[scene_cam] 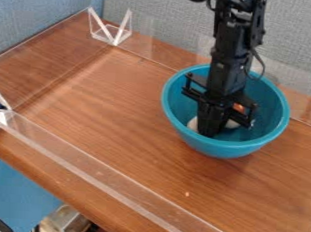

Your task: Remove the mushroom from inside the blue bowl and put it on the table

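So we've got the blue bowl point(227, 118) sitting on the table point(105, 104), over toward the 3 o'clock side of the view, close to the clear wall along the back edge. The black arm point(235, 38) comes straight down from 12 o'clock and its gripper point(217, 122) is deep inside the bowl, pointing down at the bottom. The fingers are pulled in tight together; we can't see any gap between them.

The mushroom point(198, 122) is in the bowl. All we can make out is small pale bits peeking out at about 9 o'clock and 3 o'clock from the gripper tips, right against them. The rest is hidden behind the fingers, so we can't honestly say from this angle whether it's pinched or just sitting next to them.

The table's wood surface runs out to 9 o'clock with low clear walls point(80, 178) around it, and a clear corner bracket point(110, 29) stands at roughly 11 o'clock.
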